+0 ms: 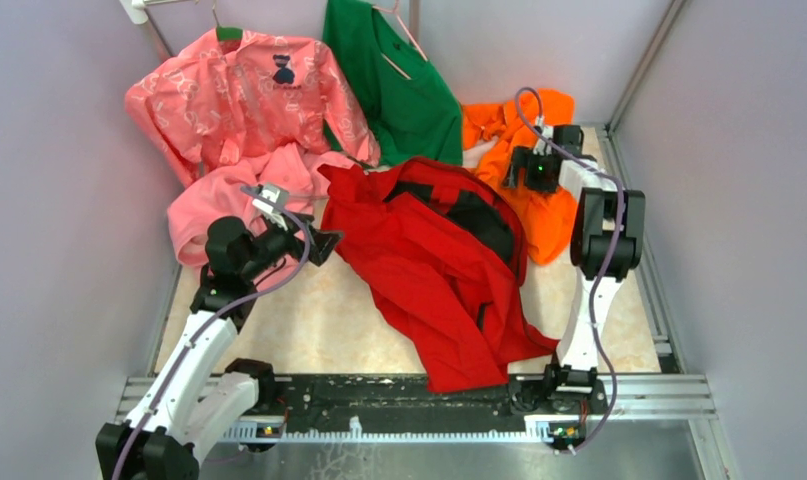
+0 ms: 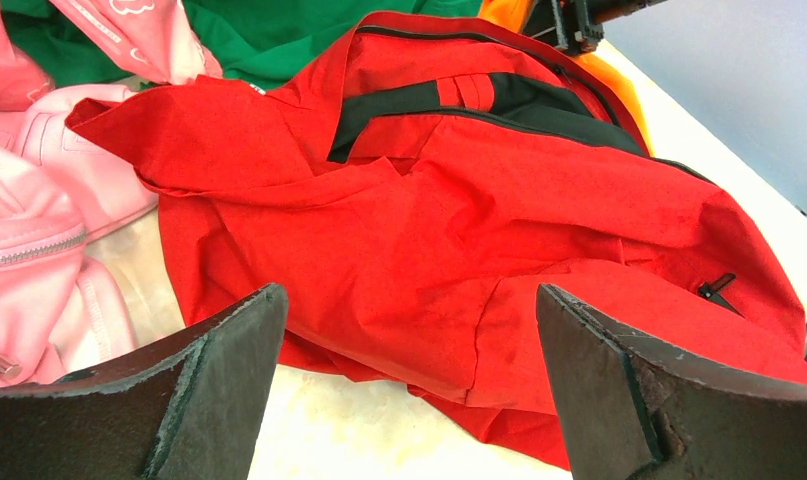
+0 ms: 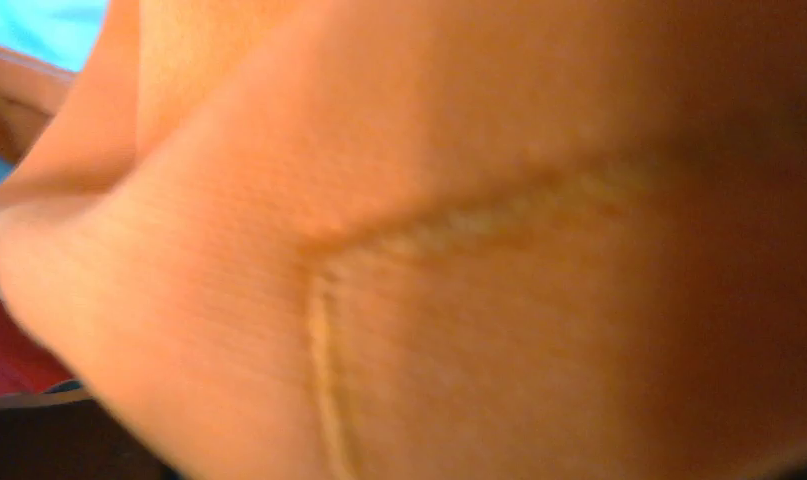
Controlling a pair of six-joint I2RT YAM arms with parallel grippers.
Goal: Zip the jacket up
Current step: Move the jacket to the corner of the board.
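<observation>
Top view, clock directions read from the centre of the pale counter [image 1: 319, 320]. The jacket [image 1: 429, 270], the largest item, lies crumpled and unzipped across the centre. Its hem reaches toward 6 o'clock, and its open collar end, showing dark lining [image 1: 479, 220], points toward 12 o'clock. Around it lie a patterned pink shirt [image 1: 239, 95] at 11 o'clock, a green garment [image 1: 399, 90] at 12 o'clock, a pink fleece [image 1: 214, 205] at 9 o'clock and an orange garment [image 1: 539, 215] at 2 o'clock; the last two touch its edges. The left end effector [image 1: 324, 243] hovers at 9 o'clock just beside the jacket, with its fingers wide apart and holding nothing. The right end effector [image 1: 527, 172] sits at 2 o'clock against the orange garment. Blurred orange cloth fills its wrist view, so it cannot be told whether its fingers are apart or together. The smallest feature is the slanted pocket zip [image 2: 717, 288]. The thin shell is probably light, limp and somewhat slick, and likely to bunch and slide. A sound hold would pin the hem beside the zipper's base while the other end effector takes the slider, which cannot be made out here.
</observation>
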